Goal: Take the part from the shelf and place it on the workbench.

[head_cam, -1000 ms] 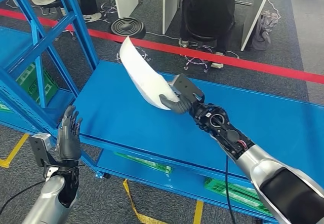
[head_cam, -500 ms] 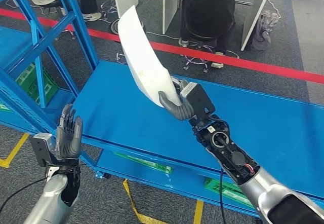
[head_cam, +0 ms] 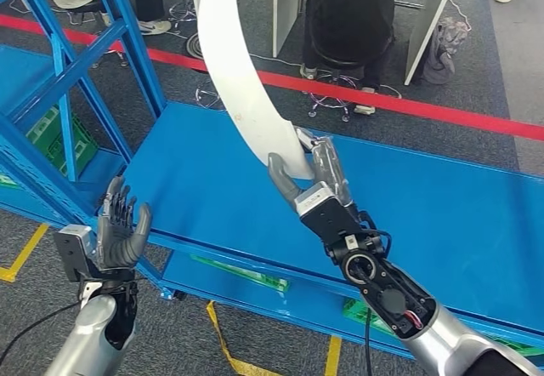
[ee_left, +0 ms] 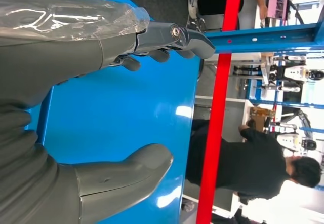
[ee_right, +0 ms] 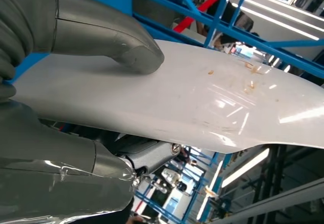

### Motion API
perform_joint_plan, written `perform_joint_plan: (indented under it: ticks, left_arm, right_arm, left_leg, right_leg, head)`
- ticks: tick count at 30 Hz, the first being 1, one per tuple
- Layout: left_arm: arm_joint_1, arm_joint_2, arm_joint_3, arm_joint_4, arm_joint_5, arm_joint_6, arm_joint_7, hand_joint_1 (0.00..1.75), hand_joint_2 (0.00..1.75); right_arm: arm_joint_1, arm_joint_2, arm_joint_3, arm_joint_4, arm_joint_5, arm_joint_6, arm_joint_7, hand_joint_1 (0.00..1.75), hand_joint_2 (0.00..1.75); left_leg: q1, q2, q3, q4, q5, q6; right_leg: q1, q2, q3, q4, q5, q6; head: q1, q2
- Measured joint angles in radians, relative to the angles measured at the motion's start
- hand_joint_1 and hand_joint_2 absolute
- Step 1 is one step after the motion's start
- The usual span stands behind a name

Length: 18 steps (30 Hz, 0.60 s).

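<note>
The white curved part (head_cam: 240,70) is gripped by the right robot hand (head_cam: 309,180), pointing toward 11 o'clock above the blue bench (head_cam: 212,197); the left robot hand (head_cam: 119,231) is held open, nothing in it.

The left hand (ee_left: 76,107) is open, its grey thumb (ee_left: 122,171) apart from the dark fingers (ee_left: 172,36). Behind it is a blue workbench (ee_left: 126,107), a red line (ee_left: 217,117) and a seated person (ee_left: 259,165).

blue workbench (head_cam: 212,197) beside blue shelf (head_cam: 67,70).
</note>
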Motion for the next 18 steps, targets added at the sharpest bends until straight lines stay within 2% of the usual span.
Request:
perform_joint_plan:
  ticks: [6,18]
  left_arm:
    - [0.007,0.0,0.0,-0.016,-0.026,-0.001,-0.002,0.0,1.75]
    - [0.016,-0.002,0.0,-0.049,-0.034,0.004,-0.002,0.0,1.75]
  right_arm:
    - [0.003,0.0,0.009,0.0,-0.065,0.005,0.023,1.75,1.75]
    - [0.018,0.0,0.011,-0.011,-0.112,-0.001,0.062,1.75,1.75]
  left_leg:
    - [0.0,0.0,0.0,0.0,0.0,0.0]
    - [0.0,0.0,0.0,0.0,0.0,0.0]
  right_leg:
    - [0.0,0.0,0.0,0.0,0.0,0.0]
    - [0.0,0.0,0.0,0.0,0.0,0.0]
  head:
    - [0.0,0.0]
    - [0.0,0.0]
